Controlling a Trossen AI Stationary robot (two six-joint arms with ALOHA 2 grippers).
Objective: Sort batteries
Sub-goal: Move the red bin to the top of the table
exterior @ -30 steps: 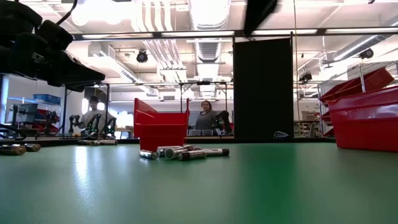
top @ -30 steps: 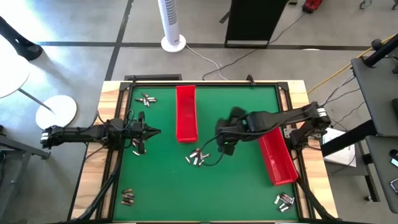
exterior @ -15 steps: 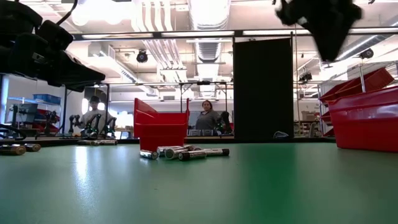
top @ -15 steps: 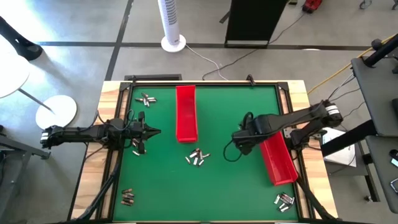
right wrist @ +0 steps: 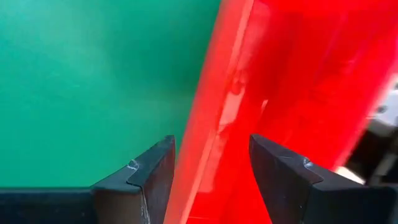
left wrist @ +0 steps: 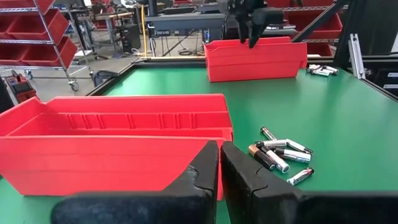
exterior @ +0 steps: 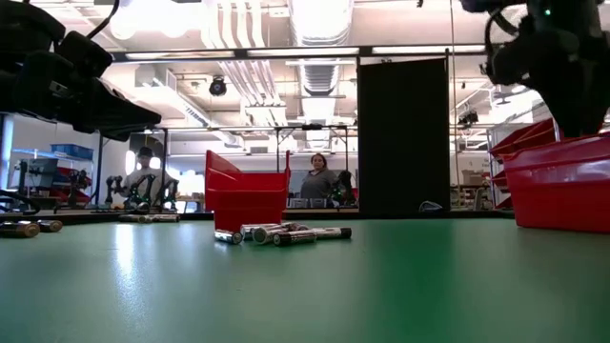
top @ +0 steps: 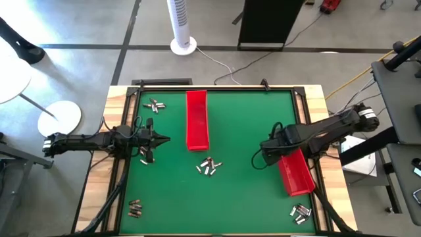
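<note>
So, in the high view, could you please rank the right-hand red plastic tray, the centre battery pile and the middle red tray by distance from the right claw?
1. Right-hand red plastic tray, directly under the right claw.
2. Centre battery pile, mid-table.
3. Middle red tray, toward the far side.

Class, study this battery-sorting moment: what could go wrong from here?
1. The right gripper, jaws open with nothing between them, hangs over the left wall of the right red tray; descending could knock it.
2. The batteries mid-table lie touching, so one grab may take mixed types.

two dark arms w/ black cables, blocky black fingers (left wrist: 205, 180), probably matte plastic
</note>
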